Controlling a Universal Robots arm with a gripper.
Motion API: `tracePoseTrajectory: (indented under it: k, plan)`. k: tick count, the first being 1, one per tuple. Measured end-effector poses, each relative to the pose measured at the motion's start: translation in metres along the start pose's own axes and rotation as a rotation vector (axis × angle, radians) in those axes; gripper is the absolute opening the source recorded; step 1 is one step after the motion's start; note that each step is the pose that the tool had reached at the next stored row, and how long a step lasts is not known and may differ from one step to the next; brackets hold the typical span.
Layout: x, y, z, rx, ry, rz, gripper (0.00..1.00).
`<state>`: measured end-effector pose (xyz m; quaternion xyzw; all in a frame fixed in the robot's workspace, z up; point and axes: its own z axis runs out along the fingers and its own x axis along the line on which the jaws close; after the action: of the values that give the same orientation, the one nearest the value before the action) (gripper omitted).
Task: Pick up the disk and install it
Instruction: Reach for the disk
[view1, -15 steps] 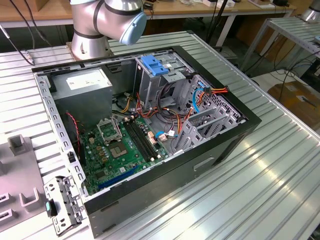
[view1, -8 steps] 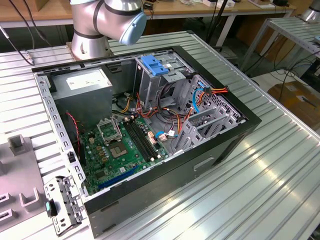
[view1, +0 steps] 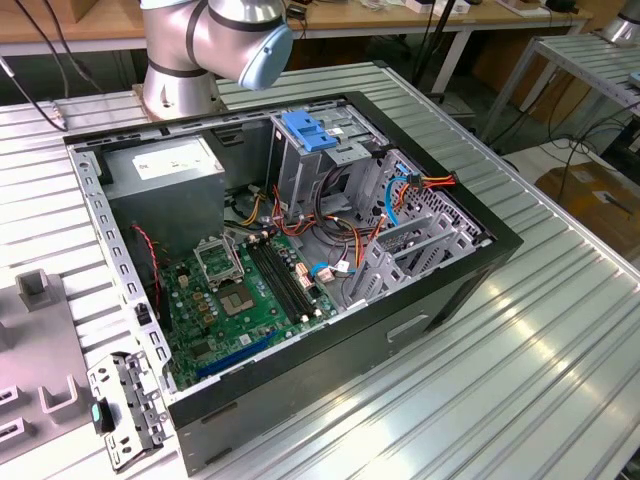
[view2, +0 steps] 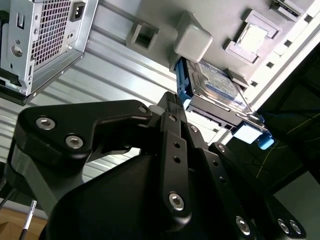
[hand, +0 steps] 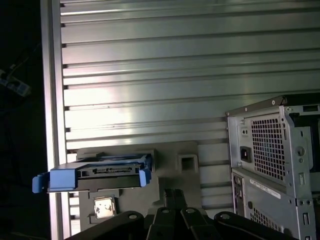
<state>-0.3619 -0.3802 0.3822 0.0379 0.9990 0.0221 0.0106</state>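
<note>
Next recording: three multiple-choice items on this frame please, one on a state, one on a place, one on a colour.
1. The computer case is: A) closed B) open C) upside down
2. The disk lies: A) inside the case B) on the grey fixture plate C) on the floor
3. The disk's edge rail is: A) red B) yellow C) blue
Answers: 1 B, the motherboard lies exposed; 2 B, it rests on the plate outside the case; 3 C, blue in both wrist views.

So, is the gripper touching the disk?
Apart. In the first wrist view, a strip of the grey fixture shows between the gripper and the disk.
</note>
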Motion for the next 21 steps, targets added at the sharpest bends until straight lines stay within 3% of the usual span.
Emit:
tracePoseTrajectory:
  k: [3,6,8,10,21]
  plan:
    - [0.0036,-0.0003,0.0001,0.0,0.0,0.0,0.11]
    - [0.0115,-0.0009,0.0001,-0.0001,-0.0001,0.0,0.11]
    - [0.0205,-0.0014,-0.0001,0.0001,0.0001,0.0,0.11]
    - [0.0349,-0.0025,-0.0002,0.0,0.0,0.0,0.11]
    - [0.0787,-0.0058,-0.0007,0.0,0.0001,0.0,0.11]
